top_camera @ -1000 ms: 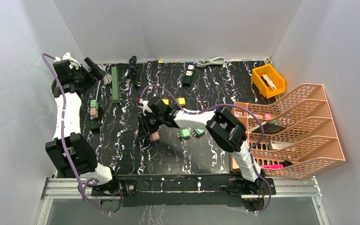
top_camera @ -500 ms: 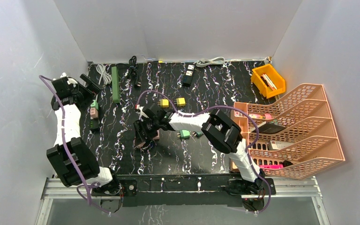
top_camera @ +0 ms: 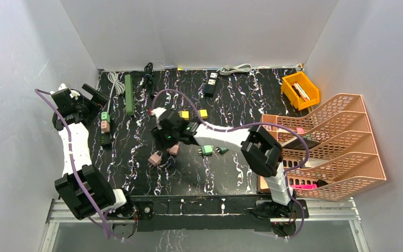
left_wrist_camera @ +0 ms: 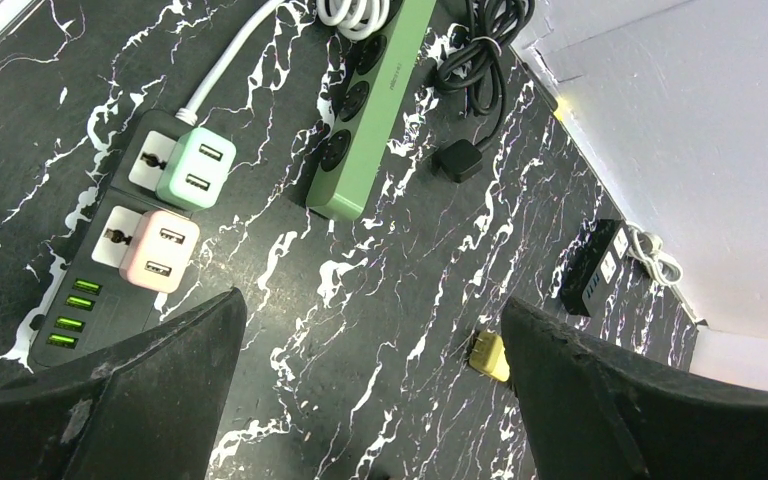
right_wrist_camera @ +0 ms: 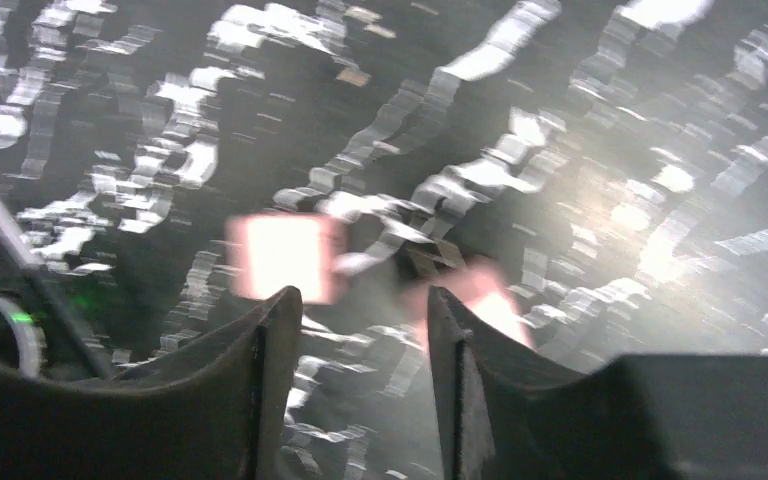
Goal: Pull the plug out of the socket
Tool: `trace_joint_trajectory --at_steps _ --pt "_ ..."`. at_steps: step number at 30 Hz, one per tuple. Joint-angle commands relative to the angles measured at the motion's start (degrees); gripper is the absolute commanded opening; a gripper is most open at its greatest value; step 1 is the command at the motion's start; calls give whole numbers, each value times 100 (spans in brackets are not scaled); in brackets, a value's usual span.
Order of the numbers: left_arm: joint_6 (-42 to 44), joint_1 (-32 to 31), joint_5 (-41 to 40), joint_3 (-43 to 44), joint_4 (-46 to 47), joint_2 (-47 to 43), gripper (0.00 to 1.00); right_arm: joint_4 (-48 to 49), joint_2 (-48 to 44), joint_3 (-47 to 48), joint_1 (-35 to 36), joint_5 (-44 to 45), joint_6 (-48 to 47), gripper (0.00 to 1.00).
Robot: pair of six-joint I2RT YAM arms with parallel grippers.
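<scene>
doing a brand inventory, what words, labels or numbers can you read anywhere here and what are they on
No text can be read in any view.
green power strip: a small pale print on its top face, too small to read.
orange trays: any labels on the things inside are too small to read.
Right wrist view: motion-blurred, nothing legible.

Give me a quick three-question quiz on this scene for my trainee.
1. True or false: the left gripper holds a plug.
2. How many adapters are plugged into the black power strip?
3. The two loose pink plugs near the right gripper lie: A stacked, B apart on the table, C joined together.
Key: 1 false, its jaws stand open and empty; 2 two; 3 B.
</scene>
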Motion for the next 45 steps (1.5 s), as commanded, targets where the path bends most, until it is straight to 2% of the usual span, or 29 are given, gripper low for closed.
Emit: trace_joint_trajectory --at_steps 1,3,9,33,42,45 --pt "-10 35 31 -27 15 -176 98 270 -518 -992 -918 173 94 51" --pt "-8 31 55 -27 26 -151 98 338 -510 -1203 -1094 10 154 40" --pt "9 35 75 -78 74 -174 98 429 -326 -1415 -1115 -296 252 31" --pt "96 33 127 -168 160 -182 99 554 459 -732 -866 -970 132 36" --pt "107 30 132 -177 175 -173 99 493 385 -666 -719 -1269 -166 35" --pt "110 30 135 -177 175 -174 98 558 239 -645 -716 -1118 -337 38"
